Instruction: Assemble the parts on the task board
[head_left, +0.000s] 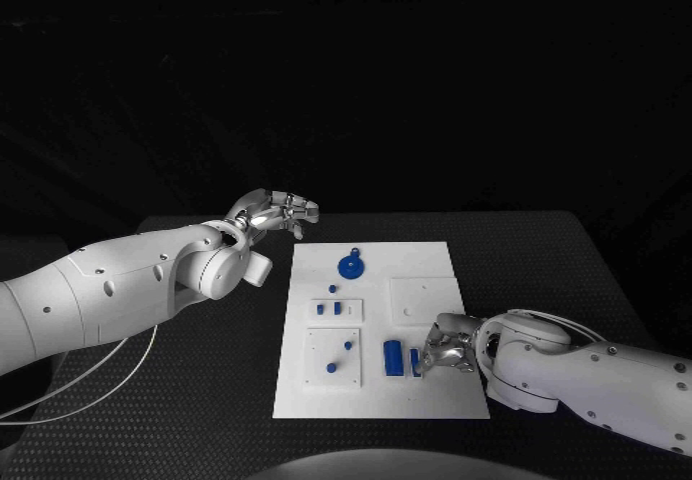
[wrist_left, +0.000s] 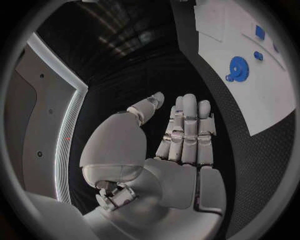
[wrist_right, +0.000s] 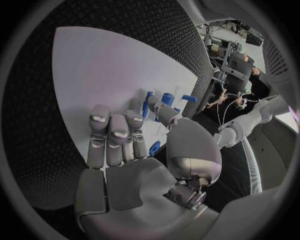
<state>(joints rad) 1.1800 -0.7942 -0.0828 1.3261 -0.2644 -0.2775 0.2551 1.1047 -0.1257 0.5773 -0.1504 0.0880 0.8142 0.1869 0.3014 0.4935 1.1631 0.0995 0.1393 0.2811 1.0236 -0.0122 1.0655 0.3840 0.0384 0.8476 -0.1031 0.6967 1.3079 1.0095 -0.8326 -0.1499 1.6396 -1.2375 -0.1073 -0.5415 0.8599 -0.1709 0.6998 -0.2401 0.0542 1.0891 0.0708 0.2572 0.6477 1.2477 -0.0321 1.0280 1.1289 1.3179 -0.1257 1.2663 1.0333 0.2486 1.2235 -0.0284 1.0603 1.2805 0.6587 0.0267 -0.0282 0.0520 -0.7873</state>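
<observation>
The white task board (head_left: 433, 400) lies in the middle of the black table. A blue gear (head_left: 351, 266) sits at its far end, also in the left wrist view as the gear (wrist_left: 237, 66). Small blue parts (head_left: 333, 290) lie below it. A blue block (head_left: 392, 356) stands near the board's front. My right hand (head_left: 449, 345) hovers at the board's right front, with a narrow blue part (head_left: 417, 361) at its fingertips. That part (wrist_right: 147, 105) stands upright; whether thumb and fingers grip it is unclear. My left hand (head_left: 276, 212) floats off the board's far left corner, fingers partly curled, holding nothing.
A raised white sub-plate (head_left: 315, 375) at the board's front left carries two small blue pieces (head_left: 348, 348). Another square plate (head_left: 423, 298) sits mid-right. Black table surface (head_left: 548, 270) lies right of the board. A white cable (head_left: 101, 390) loops under my left arm.
</observation>
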